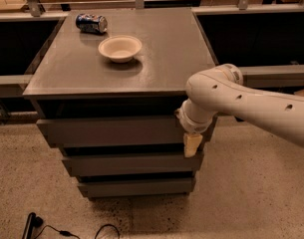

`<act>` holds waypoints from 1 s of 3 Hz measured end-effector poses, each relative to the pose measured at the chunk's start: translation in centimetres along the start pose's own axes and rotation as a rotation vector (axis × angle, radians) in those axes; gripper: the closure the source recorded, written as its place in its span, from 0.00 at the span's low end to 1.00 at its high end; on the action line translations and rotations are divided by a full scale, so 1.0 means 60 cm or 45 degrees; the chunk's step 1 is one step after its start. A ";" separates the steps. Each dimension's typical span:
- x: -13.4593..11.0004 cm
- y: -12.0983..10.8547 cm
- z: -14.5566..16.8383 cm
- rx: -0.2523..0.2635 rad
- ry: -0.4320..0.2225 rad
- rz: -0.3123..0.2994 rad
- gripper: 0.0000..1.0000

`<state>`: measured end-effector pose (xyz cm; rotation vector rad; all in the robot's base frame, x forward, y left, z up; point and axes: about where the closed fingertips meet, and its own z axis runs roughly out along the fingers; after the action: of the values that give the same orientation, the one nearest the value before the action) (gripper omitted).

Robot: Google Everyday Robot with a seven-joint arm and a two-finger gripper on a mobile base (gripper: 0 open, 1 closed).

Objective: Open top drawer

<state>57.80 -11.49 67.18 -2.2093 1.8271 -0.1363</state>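
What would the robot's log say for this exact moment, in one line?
task: open top drawer | gripper: at drawer front's right end | cabinet top: bowl, can

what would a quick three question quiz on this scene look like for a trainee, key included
1. True or false: the can stands upright.
2. Where is the gripper? A) at the right end of the top drawer front; B) over the cabinet's far edge; C) down at the floor.
3. How many drawer fronts does the cabinet show?

Key: 1 false, the can lies on its side; 2 A; 3 three.
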 end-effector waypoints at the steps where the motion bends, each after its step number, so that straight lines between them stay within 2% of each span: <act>1: 0.007 0.038 -0.011 -0.080 -0.063 0.017 0.20; 2: 0.011 0.088 -0.025 -0.176 -0.121 0.034 0.21; 3: 0.002 0.155 -0.059 -0.276 -0.153 0.027 0.23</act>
<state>48.15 -13.66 68.09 -2.2817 1.8760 0.2038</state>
